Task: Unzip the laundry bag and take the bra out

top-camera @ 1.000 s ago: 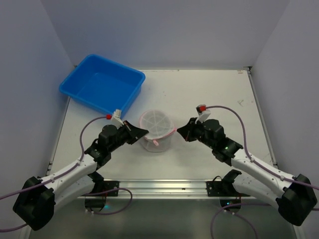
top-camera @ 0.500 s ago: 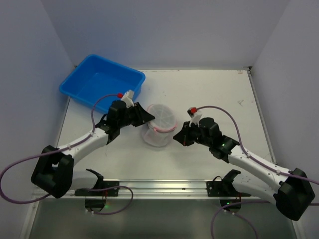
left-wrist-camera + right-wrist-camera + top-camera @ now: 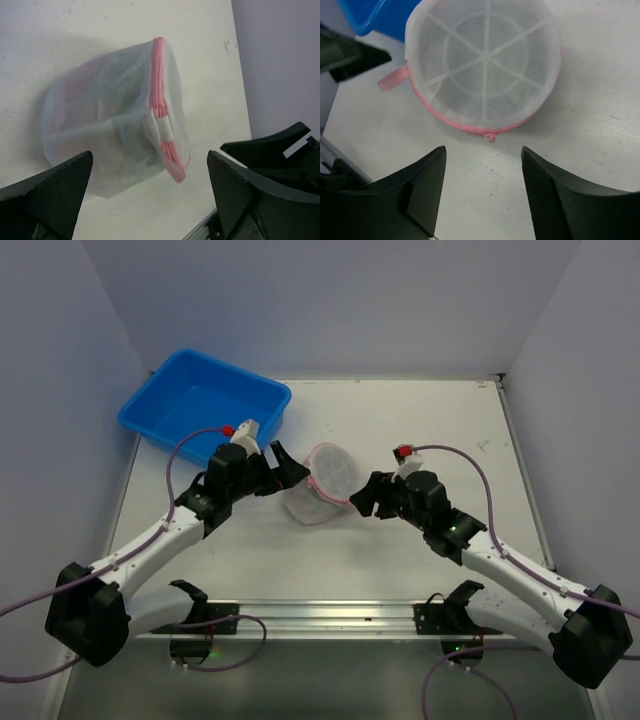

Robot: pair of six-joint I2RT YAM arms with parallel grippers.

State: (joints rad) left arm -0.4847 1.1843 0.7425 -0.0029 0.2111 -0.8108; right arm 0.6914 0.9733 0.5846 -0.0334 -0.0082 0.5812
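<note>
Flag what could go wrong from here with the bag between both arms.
1. The bag lies tipped over, with the left gripper and right gripper both open and neither gripping it. A push from one side would likely roll or slide it.
2. The zip pull is tiny and sits low on the rim, so a grab may pinch mesh instead.

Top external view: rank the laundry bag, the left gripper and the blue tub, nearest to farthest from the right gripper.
1. laundry bag, just left of the right gripper.
2. left gripper, across the bag.
3. blue tub, far left corner.
</note>
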